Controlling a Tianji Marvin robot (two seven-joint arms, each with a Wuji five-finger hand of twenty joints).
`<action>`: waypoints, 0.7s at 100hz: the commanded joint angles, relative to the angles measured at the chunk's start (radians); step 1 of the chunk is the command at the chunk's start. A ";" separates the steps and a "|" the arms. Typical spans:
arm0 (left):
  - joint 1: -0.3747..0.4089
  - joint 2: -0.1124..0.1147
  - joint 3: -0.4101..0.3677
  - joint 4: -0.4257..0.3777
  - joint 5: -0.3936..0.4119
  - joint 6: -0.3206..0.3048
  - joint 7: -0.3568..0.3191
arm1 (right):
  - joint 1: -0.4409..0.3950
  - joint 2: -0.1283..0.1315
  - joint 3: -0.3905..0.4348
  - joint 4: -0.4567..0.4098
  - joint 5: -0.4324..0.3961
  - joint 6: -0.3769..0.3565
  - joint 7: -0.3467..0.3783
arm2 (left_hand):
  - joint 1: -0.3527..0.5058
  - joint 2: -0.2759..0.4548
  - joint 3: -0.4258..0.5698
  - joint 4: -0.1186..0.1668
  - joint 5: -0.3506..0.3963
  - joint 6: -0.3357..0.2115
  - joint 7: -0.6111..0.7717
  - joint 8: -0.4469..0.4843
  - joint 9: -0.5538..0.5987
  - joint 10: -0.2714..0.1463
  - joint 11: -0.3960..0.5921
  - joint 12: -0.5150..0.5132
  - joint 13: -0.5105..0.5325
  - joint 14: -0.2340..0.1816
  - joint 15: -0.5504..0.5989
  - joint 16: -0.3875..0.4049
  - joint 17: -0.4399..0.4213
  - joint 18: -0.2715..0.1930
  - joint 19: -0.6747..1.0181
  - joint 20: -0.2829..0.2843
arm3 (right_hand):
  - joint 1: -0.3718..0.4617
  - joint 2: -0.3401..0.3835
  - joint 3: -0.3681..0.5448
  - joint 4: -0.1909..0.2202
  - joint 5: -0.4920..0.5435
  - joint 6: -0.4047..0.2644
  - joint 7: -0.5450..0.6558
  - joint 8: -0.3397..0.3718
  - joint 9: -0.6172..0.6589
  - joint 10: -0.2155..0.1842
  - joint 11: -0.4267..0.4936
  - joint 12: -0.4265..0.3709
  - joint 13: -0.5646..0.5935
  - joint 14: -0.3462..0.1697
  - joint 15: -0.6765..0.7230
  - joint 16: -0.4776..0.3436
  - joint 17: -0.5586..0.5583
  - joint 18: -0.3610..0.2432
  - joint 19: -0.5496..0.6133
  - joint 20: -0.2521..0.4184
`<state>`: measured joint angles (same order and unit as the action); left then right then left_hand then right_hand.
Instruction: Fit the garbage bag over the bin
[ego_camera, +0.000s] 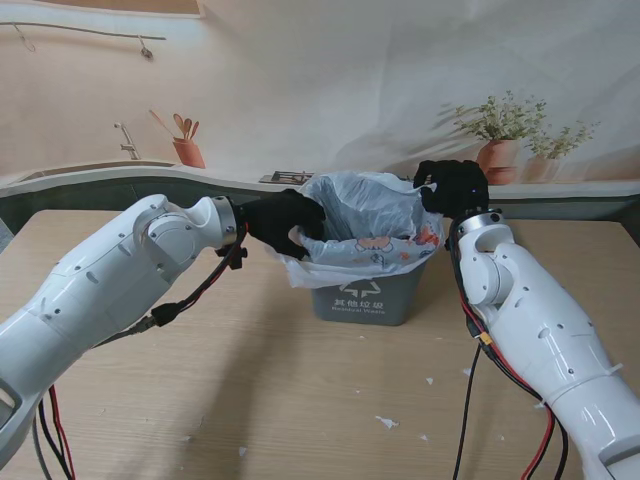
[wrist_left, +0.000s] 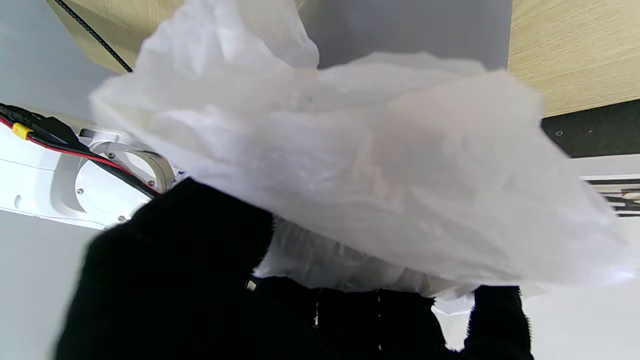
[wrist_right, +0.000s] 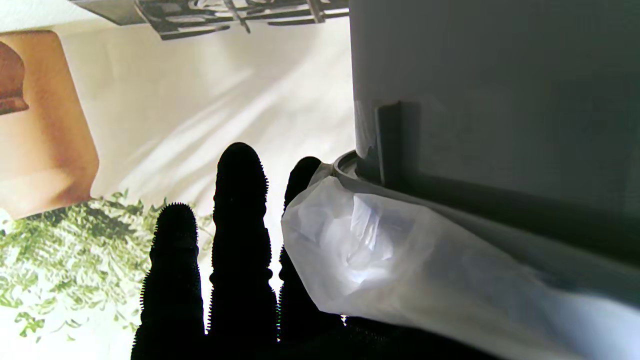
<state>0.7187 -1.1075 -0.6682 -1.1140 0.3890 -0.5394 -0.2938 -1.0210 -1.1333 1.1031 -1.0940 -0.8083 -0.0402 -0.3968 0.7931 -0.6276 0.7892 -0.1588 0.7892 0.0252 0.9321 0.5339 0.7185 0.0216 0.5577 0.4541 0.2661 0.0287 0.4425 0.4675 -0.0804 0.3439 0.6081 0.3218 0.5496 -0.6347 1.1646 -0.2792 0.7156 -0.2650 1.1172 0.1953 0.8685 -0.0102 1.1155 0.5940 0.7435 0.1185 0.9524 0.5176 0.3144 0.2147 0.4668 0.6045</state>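
Already we have the thin translucent white garbage bag (ego_camera: 368, 225) sitting in the small grey plastic bin (ego_camera: 362, 297) at the table's twelve o'clock, its mouth folded over the near rim but still bunched high at the back, so the far and side edges remain for us to pull down. Our black-gloved left hand (ego_camera: 282, 223) pinches the bag's edge at the bin's nine o'clock, while our black-gloved right hand (ego_camera: 452, 186) reaches in at two o'clock, fingers (wrist_right: 240, 220) extended straight with film draped across them; we cannot tell if it grips.

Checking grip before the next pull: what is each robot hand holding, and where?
Both are at the garbage bag: left robot hand holds its left rim, right robot hand is at its right rim, but we cannot tell if it grips.
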 joint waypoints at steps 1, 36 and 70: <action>0.012 0.003 0.012 0.017 0.005 0.002 -0.027 | -0.011 0.000 -0.019 0.068 -0.011 0.025 0.029 | 0.039 0.013 0.017 0.033 0.014 -0.019 0.021 0.001 0.002 -0.022 0.001 0.015 0.109 0.060 0.043 0.016 -0.007 0.005 -0.017 0.007 | 0.122 -0.058 0.077 -0.023 0.085 0.000 0.036 -0.003 0.042 0.004 0.040 0.023 0.018 0.011 0.021 0.011 0.000 0.024 0.015 -0.013; 0.012 0.011 0.013 0.012 0.017 -0.004 -0.042 | -0.026 -0.089 0.004 0.154 0.308 0.075 -0.012 | 0.040 0.010 0.025 0.042 0.009 -0.025 0.026 0.006 -0.003 -0.028 0.001 0.017 0.107 0.053 0.040 0.015 -0.006 0.004 -0.022 0.006 | 0.146 -0.052 0.080 -0.022 0.070 0.103 0.057 -0.025 0.046 0.068 0.053 0.022 0.135 0.072 0.012 -0.029 0.016 0.072 0.349 -0.178; 0.015 0.023 0.000 -0.005 0.035 -0.004 -0.060 | -0.113 -0.079 0.118 0.025 0.319 -0.086 -0.020 | 0.029 0.007 0.056 0.062 -0.010 -0.041 0.036 0.025 -0.023 -0.041 0.003 0.015 0.098 0.033 0.037 0.013 -0.005 -0.016 -0.035 0.001 | 0.089 -0.069 0.106 -0.036 0.081 0.045 0.076 0.046 0.087 0.038 0.060 0.060 0.190 0.030 0.053 -0.025 -0.005 0.065 0.634 -0.244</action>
<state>0.7195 -1.0991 -0.6720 -1.1351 0.4159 -0.5442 -0.3211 -1.1190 -1.2201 1.2193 -1.1058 -0.4787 -0.1332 -0.4197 0.7939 -0.6274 0.8113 -0.1411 0.7507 0.0265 0.9180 0.5397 0.7120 0.0214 0.5577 0.4551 0.2672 -0.0321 0.4425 0.4676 -0.0799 0.3423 0.5822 0.3202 0.5547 -0.6825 1.1965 -0.2706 0.7543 -0.2523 1.1282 0.2103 0.9332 0.0651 1.1418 0.6413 0.9011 0.1758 0.9785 0.4900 0.3084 0.2791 1.0618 0.3761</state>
